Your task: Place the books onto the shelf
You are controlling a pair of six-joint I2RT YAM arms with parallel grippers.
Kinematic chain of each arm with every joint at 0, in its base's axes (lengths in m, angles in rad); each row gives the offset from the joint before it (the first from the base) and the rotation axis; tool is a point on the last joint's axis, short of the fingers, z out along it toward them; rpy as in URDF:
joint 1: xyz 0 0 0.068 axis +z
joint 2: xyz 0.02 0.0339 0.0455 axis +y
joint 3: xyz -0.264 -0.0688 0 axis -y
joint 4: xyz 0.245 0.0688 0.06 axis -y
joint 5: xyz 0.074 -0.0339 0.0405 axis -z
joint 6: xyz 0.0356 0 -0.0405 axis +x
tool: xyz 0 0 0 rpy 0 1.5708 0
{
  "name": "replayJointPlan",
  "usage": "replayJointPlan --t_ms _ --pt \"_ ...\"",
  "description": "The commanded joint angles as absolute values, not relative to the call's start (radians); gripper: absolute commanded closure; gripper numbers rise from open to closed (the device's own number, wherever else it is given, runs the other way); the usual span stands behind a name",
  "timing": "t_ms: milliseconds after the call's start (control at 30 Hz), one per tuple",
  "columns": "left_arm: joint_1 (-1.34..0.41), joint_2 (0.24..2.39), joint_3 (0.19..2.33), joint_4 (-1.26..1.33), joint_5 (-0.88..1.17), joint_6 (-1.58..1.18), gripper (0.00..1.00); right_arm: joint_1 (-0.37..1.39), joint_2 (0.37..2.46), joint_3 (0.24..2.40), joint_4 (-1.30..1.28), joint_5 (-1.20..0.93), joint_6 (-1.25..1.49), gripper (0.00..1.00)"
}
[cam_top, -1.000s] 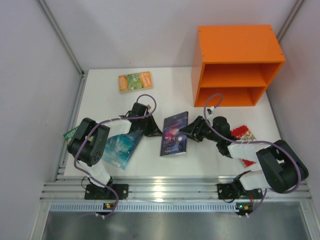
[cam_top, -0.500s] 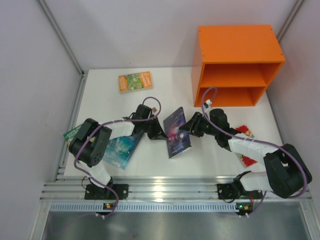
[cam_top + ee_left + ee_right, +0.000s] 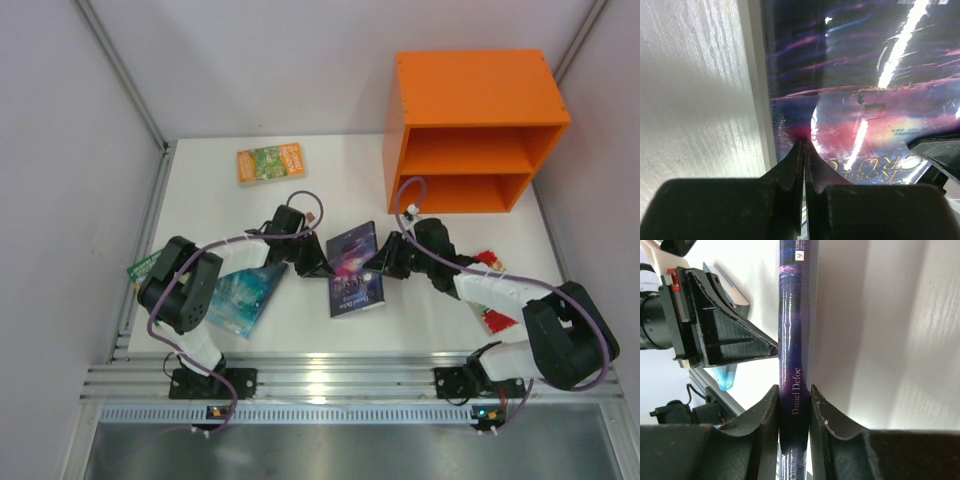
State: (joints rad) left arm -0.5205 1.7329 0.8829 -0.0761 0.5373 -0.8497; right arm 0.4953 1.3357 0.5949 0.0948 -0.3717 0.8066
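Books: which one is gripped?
The dark blue-purple book: its spine is clamped in the right gripper; no other has a gripper on it.

Robotics laboratory test cell. Indicators: plain pale wall panels (image 3: 250,60) held in aluminium framing (image 3: 118,70); a white desk (image 3: 200,200); left arm (image 3: 185,290) and right arm (image 3: 550,330) bolted to an extruded aluminium rail (image 3: 340,378).

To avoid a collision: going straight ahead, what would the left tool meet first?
The dark blue book; the left tool, shut, seems to touch it. The right tool lies beyond.
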Motion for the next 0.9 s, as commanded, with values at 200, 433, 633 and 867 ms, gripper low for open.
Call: replayJointPlan --t_ms 200,433,633,867 --pt "-0.483 1.609 1.078 -0.278 0.468 -0.758 0.50 0.474 1.135 0.445 0.278 -0.365 0.939 1.00" --pt "-0.456 1.520 1.114 -0.344 0.445 -0.747 0.28 0.356 0.830 0.388 0.131 -0.236 1.043 1.00" --pt "-0.454 1.479 1.063 -0.341 0.456 -0.749 0.01 0.241 0.617 0.454 -0.083 -0.152 1.057 1.00" --pt "-0.454 1.422 1.022 -0.342 0.454 -0.744 0.01 0.179 0.549 0.610 -0.181 -0.084 1.095 1.00"
